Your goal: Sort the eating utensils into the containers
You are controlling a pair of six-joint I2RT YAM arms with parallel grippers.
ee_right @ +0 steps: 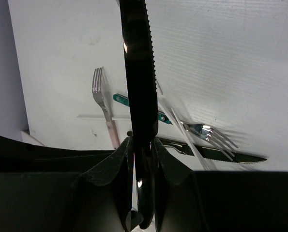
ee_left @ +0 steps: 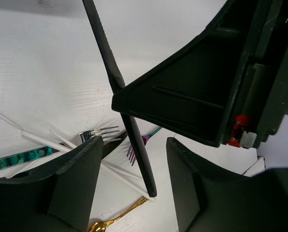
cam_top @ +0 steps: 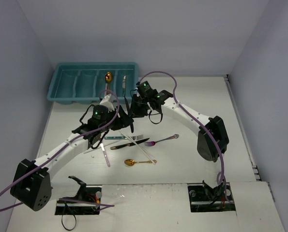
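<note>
**Near edge of the table.** A gold spoon [cam_top: 141, 162] lies alone, nearest the arm bases.

**Mid-table.** The loose utensils lie close together:
- A pink fork [ee_right: 104, 108] is on the left.
- White chopsticks [cam_top: 144, 152] cross the cluster on a slant.
- A flat black knife [cam_top: 129, 144] lies just beside a silver fork [ee_right: 209, 134].
- The silver fork has a teal handle.
- A purple fork [cam_top: 161, 140] is on the right.

**Above the cluster.** The 2 grippers meet at 1 held knife [ee_right: 139, 72], a black knife clear of the table.
- The right gripper [ee_right: 141, 142] is clamped tight on it. Both fingers press its narrow edges, and the serrated blade reaches out past the fingertips.
- The left gripper [ee_left: 132, 141] stands about half open around the knife's smooth end.
- The left fingers [ee_left: 71, 183] flank that end with a gap on each side, so it has hold of nothing.
- In the left wrist view the right gripper's black body fills the upper right.

**Far left corner.** The teal tray [cam_top: 95, 64] sits against the back wall.
- Its 2 left compartments show only bare plastic.
- In the 2 right-hand compartments lie a second gold spoon [cam_top: 108, 77] and, beside it, a tray knife [cam_top: 124, 84]. Each runs lengthwise.
</note>
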